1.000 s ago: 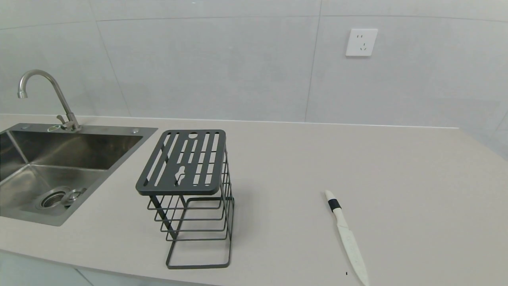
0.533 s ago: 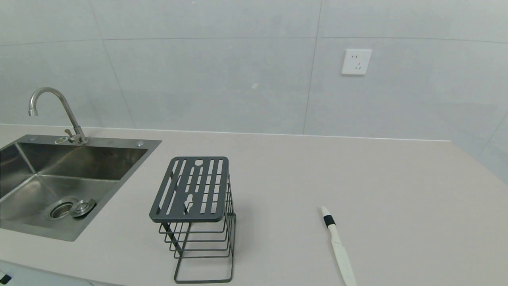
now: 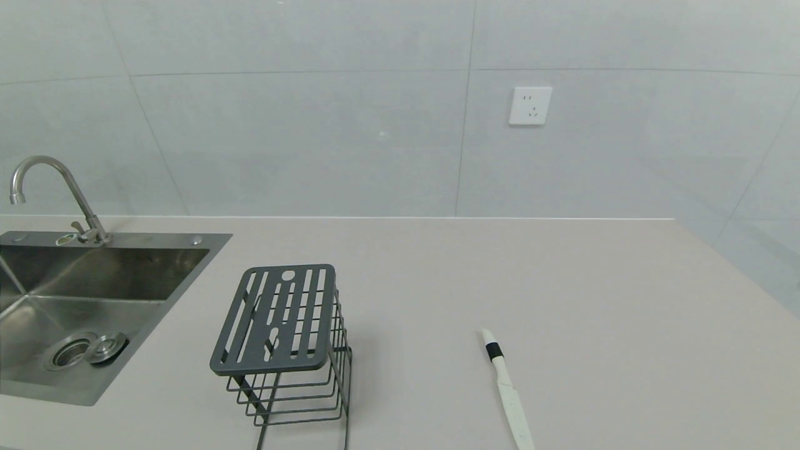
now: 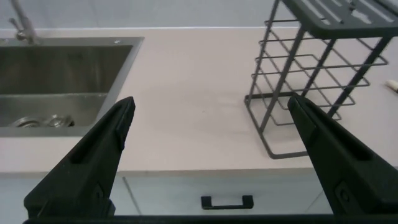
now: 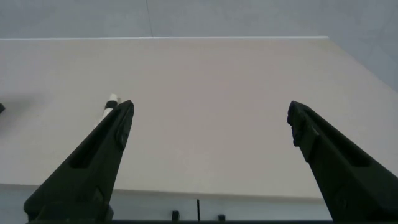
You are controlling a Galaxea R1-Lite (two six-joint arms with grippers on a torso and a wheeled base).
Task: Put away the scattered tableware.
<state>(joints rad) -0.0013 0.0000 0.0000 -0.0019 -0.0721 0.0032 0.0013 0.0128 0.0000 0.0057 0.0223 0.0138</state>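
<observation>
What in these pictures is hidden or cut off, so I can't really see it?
- Knife: in the head view the blade tip is cut off by the bottom edge. In the right wrist view all but the handle end is hidden behind a finger of the right gripper.
- Rack: base cut off by the head view's bottom edge.
- Sink: left part cut off by the head view's left edge.

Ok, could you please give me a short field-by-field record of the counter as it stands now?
knife: white, black band, flat on counter, right of rack
rack: black wire, slotted top, upright, beside sink
sink: left of rack, with faucet
left claw: open, empty
right claw: open, empty
task: knife not yet stored
</observation>
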